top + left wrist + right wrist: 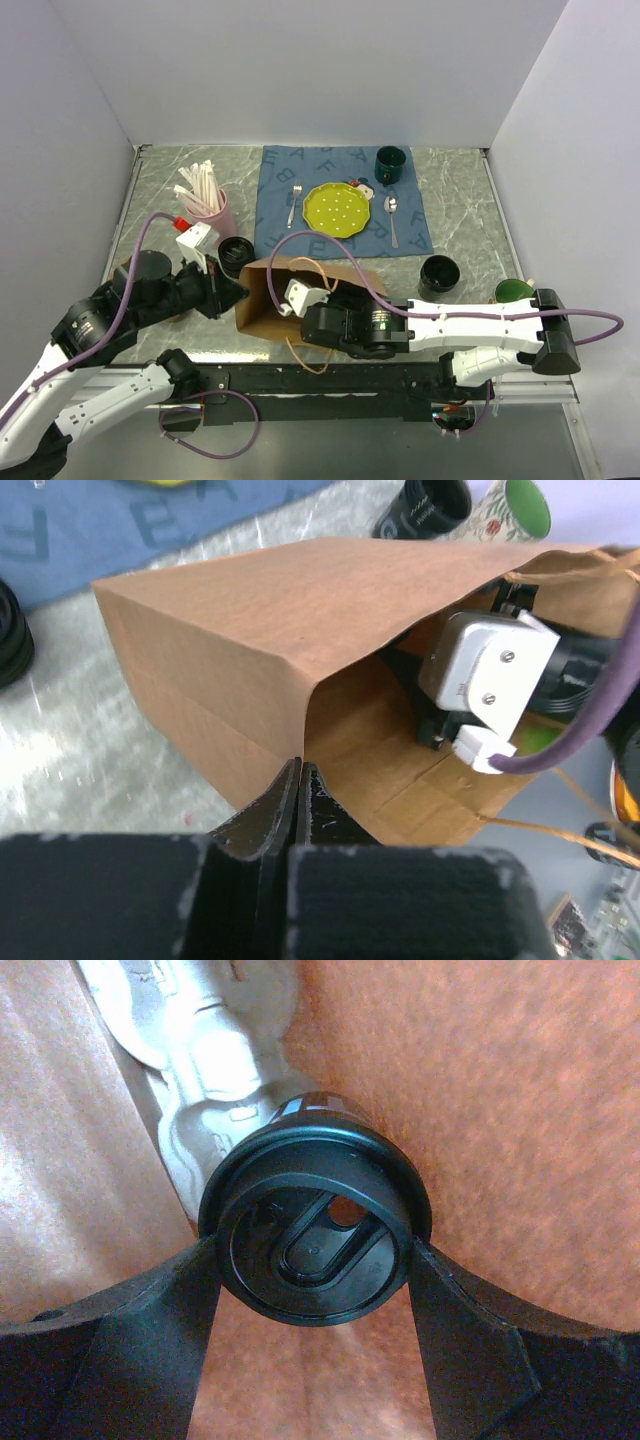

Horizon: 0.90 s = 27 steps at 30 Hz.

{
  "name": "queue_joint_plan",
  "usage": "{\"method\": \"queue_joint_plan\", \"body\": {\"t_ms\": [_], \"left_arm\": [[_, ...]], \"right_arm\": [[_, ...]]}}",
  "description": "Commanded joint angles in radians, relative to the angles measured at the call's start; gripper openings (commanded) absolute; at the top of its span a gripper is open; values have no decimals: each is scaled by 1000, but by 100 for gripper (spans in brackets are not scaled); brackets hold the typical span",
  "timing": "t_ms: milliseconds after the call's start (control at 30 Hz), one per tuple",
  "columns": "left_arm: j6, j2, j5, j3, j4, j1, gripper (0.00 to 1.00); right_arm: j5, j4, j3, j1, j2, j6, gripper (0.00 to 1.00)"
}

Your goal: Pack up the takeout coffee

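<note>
Deep inside the paper bag [230, 630], we've got the takeout coffee [315, 1240] clamped by its lid rim between the jaws of the right gripper [312, 1252], brown paper close on every side. Our left gripper [300, 780] has its jaws closed flat on the bag's mouth edge. Trouble spots: push deeper and the paper could slip or tear out of that pinch, or the whole bag skids along the table [70, 760]. Let go here and we reckon the cup may roll, lid facing the mouth. Room is tight: the right wrist fills the opening, and the twine handle [545, 837] lies right where a retreat could snag it.
</note>
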Motion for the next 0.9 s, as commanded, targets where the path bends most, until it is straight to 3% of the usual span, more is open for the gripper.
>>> {"method": "queue_joint_plan", "body": {"t_ms": [0, 133, 267, 367, 433, 500, 600, 867], "left_arm": [[47, -15, -14, -25, 171, 3, 1], [46, -44, -12, -68, 192, 3, 2], [-14, -70, -35, -79, 151, 3, 32], [-19, -81, -58, -76, 91, 3, 46], [-17, -84, -58, -76, 57, 3, 48], [-14, -93, -63, -79, 51, 3, 46], [-11, -104, -57, -100, 66, 3, 30], [1, -116, -14, -140, 125, 3, 1]], "right_arm": [[157, 93, 6, -12, -1, -3, 52], [151, 113, -12, -15, -13, 11, 52], [72, 114, -41, -14, -56, 31, 53], [52, 120, -60, -15, -73, 20, 53], [27, 142, -67, -15, -83, -3, 53], [-60, 172, -79, -17, -108, -41, 53], [-132, 223, -109, -25, -143, -72, 53], [-146, 225, -107, -48, -140, -176, 52]]}}
